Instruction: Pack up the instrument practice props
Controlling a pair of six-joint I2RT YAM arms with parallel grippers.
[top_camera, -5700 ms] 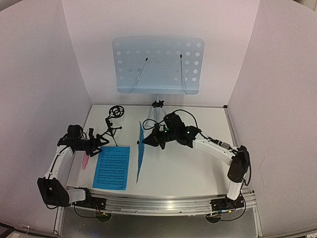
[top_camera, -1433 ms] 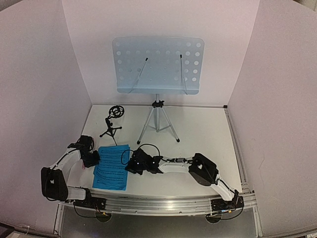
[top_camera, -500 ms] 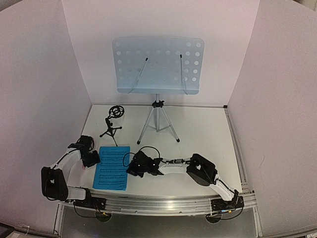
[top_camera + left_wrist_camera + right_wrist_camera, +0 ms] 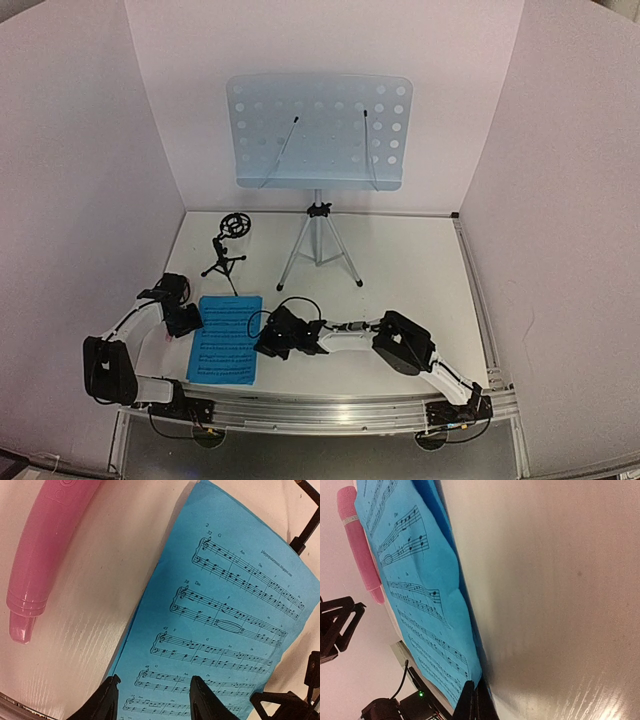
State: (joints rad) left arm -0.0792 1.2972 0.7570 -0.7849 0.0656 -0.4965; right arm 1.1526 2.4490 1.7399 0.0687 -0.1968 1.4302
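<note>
Here the blue sheet-music pages [image 4: 226, 338] lie flat at the near left of the worktop [image 4: 410, 265], with the pink toy microphone [image 4: 45, 545] just left of them. The left pincer [image 4: 154, 692] stands apart over the pages. The right pincer [image 4: 474, 700] is pressed together at their right edge. Paper is light, limp and easily creased, so it is best pinched at a lifted edge.

Blue sheet-music pages [image 4: 226, 338] stacked flat near desk's front-left corner. Pink toy microphone [image 4: 47, 545] lying beside their left edge. Black tripod mic stand [image 4: 228, 250] upright, back-left. Perforated music stand [image 4: 318, 130] upright, back edge.
</note>
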